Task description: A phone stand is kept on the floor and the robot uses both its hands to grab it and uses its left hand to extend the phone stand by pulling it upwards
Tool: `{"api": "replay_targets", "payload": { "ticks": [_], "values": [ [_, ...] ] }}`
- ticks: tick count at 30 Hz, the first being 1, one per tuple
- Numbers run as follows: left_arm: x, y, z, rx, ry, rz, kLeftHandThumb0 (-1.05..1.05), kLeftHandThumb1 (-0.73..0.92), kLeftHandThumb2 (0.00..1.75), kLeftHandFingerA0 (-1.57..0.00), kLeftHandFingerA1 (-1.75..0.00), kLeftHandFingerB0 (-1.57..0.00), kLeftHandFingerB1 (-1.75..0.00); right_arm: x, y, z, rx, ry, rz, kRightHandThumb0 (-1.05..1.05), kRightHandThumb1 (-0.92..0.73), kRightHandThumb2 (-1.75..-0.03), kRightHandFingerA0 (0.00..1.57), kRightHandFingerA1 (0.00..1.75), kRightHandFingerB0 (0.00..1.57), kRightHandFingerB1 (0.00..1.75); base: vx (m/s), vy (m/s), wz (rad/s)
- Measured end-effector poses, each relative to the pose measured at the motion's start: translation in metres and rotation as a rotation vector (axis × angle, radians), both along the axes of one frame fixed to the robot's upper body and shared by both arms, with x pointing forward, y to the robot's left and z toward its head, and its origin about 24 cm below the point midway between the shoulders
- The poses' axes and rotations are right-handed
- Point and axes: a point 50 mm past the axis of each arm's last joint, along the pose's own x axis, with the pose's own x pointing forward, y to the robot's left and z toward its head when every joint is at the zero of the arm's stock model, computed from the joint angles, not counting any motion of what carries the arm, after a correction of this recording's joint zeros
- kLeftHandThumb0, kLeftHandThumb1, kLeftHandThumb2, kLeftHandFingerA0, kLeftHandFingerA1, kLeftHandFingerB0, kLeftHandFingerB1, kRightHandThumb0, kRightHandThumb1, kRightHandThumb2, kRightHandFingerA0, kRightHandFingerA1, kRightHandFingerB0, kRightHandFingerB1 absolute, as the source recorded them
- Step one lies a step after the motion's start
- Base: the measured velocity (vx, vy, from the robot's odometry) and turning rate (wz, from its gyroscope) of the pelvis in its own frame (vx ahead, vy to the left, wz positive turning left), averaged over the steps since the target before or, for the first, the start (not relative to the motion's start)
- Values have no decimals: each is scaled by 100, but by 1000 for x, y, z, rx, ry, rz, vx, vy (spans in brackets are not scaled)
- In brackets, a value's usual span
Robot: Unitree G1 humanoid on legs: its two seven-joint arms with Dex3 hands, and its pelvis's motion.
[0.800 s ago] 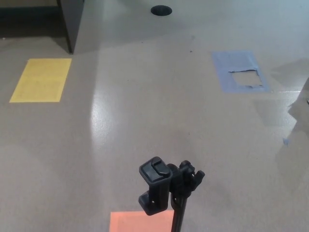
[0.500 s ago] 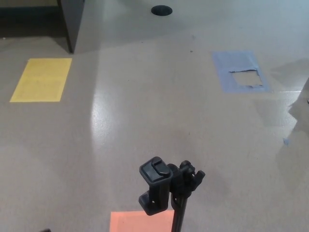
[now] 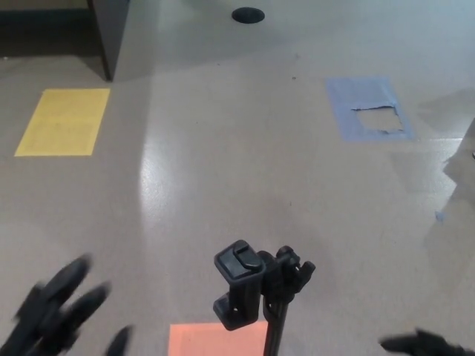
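Note:
The black phone stand (image 3: 256,289) rises at the bottom centre, its clamp head on a thin pole (image 3: 276,335) that runs off the lower edge. My left hand (image 3: 58,311) shows blurred at the lower left, fingers spread and holding nothing, well left of the stand. Only a dark tip of my right hand (image 3: 423,343) shows at the lower right edge, apart from the stand.
An orange floor patch (image 3: 211,340) lies under the stand. A yellow patch (image 3: 64,122) sits at the left and a torn blue patch (image 3: 366,108) at the right. A dark furniture leg (image 3: 110,33) and a round floor outlet (image 3: 248,15) are at the top.
Both hands have come into view from the bottom corners, the left rising quickly at the lower left and the right just entering. The stand has not moved.

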Motion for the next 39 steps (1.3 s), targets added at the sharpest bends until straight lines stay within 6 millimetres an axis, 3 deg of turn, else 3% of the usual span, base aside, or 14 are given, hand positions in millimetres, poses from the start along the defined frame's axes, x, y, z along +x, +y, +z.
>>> {"api": "replay_targets", "payload": {
  "ticks": [1,3,4,6,7,13,14,18,28,31,32,35,36,39],
  "values": [
    [2,-5,6,-4,-34,-21,-53,51,56,-49,-39,-41,-34,3,3,2,6,-14,9,-105,-48,-57,88,123,60,106,0,0,0],
    [7,-22,26,-29,-133,-78,-53,51,56,-49,-39,-41,-34,13,14,8,43,-54,9,-105,-48,-57,88,123,60,106,0,0,0],
    [8,-27,33,-35,-167,-98,-52,53,57,-51,-39,-41,-34,15,19,9,59,-66,8,-39,-2,-78,138,128,144,130,0,0,0],
    [11,-38,49,-47,-241,-141,-52,53,57,-51,-39,-41,-34,21,30,11,104,-92,-5,-39,-2,-78,138,128,144,130,0,0,0],
    [12,-44,61,-52,-291,-166,-49,51,56,-52,-40,-40,-34,26,36,13,142,-109,-18,-62,-30,-98,157,146,157,148,0,0,0],
    [18,-59,86,-48,-382,-221,-56,44,77,-46,-51,-35,-45,37,54,18,228,-157,-68,-73,-24,-90,157,143,151,147,0,0,0],
    [18,-59,86,-47,-381,-221,-51,54,57,-53,-41,-40,-35,37,55,18,231,-157,-71,-61,-12,-87,157,146,157,147,0,0,0],
    [22,-64,86,-41,-360,-234,-58,44,78,-47,-53,-33,-46,38,57,13,240,-150,-91,-100,-39,-80,124,106,106,91,0,0,0],
    [29,-72,76,-32,-298,-252,-53,55,57,-50,-40,-37,-33,40,60,11,245,-152,-81,-105,-50,-57,91,102,83,86,0,0,0],
    [29,-72,74,-33,-283,-254,-52,55,57,-51,-40,-36,-33,40,61,11,244,-147,-68,-105,-53,-59,41,104,28,84,0,0,0],
    [29,-72,72,-33,-278,-254,-54,55,57,-49,-40,-35,-33,40,62,11,241,-141,-54,-57,12,-74,0,66,0,63,0,0,0],
    [29,-74,69,-36,-260,-260,-54,55,57,-49,-40,-35,-33,41,64,12,175,-119,35,-57,12,-74,0,66,0,63,0,0,0],
    [29,-74,68,-36,-258,-260,-57,55,58,-47,-40,-33,-33,41,64,13,164,-116,46,-105,-53,-61,0,70,0,45,0,0,0],
    [29,-75,67,-37,-250,-264,-56,56,58,-47,-40,-31,-32,40,65,12,150,-94,84,-105,-51,-60,0,71,0,45,0,0,0]
  ]
}}
